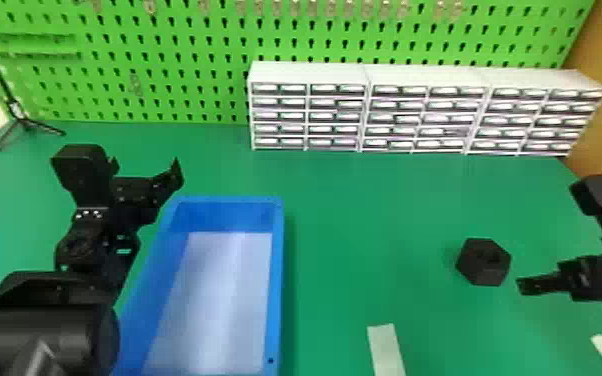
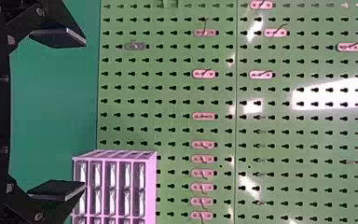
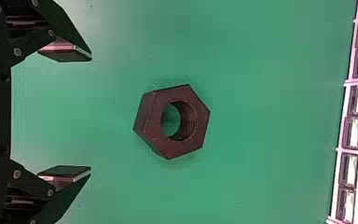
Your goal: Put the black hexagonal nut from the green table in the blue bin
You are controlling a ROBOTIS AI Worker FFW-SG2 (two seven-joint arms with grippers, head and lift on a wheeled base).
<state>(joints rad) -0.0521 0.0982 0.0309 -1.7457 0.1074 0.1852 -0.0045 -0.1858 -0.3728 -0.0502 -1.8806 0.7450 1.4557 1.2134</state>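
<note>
In the head view, the black hexagonal nut (image 1: 483,263) lies flat on the green table (image 1: 365,210), right of the blue bin (image 1: 276,280). My right gripper (image 1: 535,286) is just to the right of the nut, apart from it. The right wrist view has the nut (image 3: 191,93) beyond the open fingers of my right gripper (image 3: 89,114), with nothing between them. At the bin's far left corner is my left gripper (image 1: 147,170), above the table. It stands open and holds nothing; the left wrist view shows this gripper (image 2: 85,114) facing the pegboard.
A white drawer cabinet (image 1: 425,75) stands at the back, before the green pegboard (image 1: 190,55). A small black tripod (image 1: 25,122) is at the back left. Pale strips (image 1: 386,350) lie near the table's front. The left arm stands along the bin's left side.
</note>
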